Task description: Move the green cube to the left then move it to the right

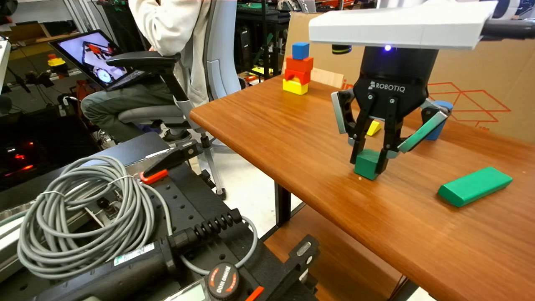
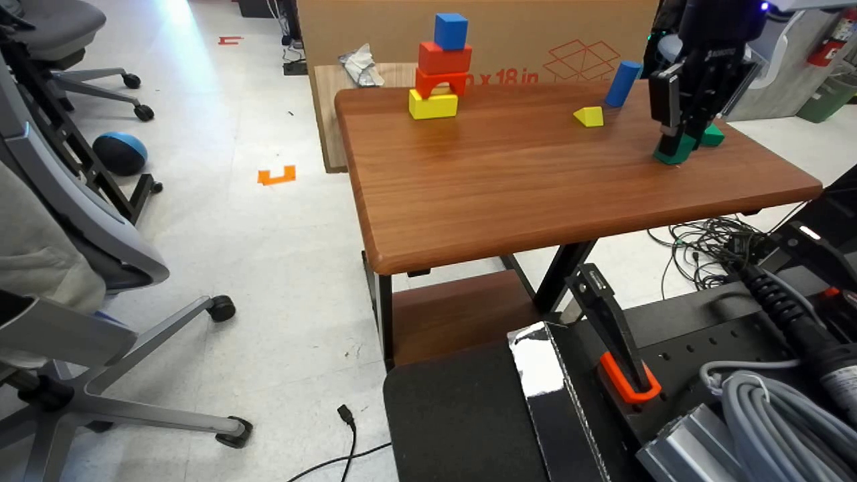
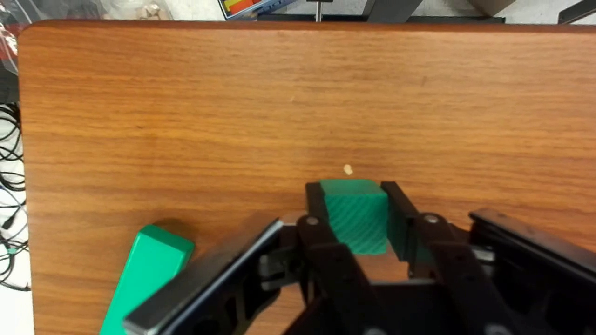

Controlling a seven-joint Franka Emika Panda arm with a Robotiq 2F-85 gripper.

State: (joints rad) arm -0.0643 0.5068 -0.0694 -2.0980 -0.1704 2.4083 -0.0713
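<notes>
The small green cube (image 1: 366,170) is at the surface of the wooden table (image 1: 267,121) in an exterior view; whether it is lifted slightly, I cannot tell. My gripper (image 1: 366,164) points down, with one finger on each side of the cube. In the wrist view the gripper (image 3: 351,186) is shut on the green cube (image 3: 357,223), whose grained upper face shows between the two black fingers. In an exterior view the green cube (image 2: 683,150) is partly hidden by the fingers.
A flat bright-green block (image 1: 476,186) lies beside the gripper; it also shows in the wrist view (image 3: 146,274). A yellow block (image 2: 590,116) and a blue cylinder (image 2: 622,84) are behind. A stack of yellow, red and blue blocks (image 2: 444,60) stands at the table's far end.
</notes>
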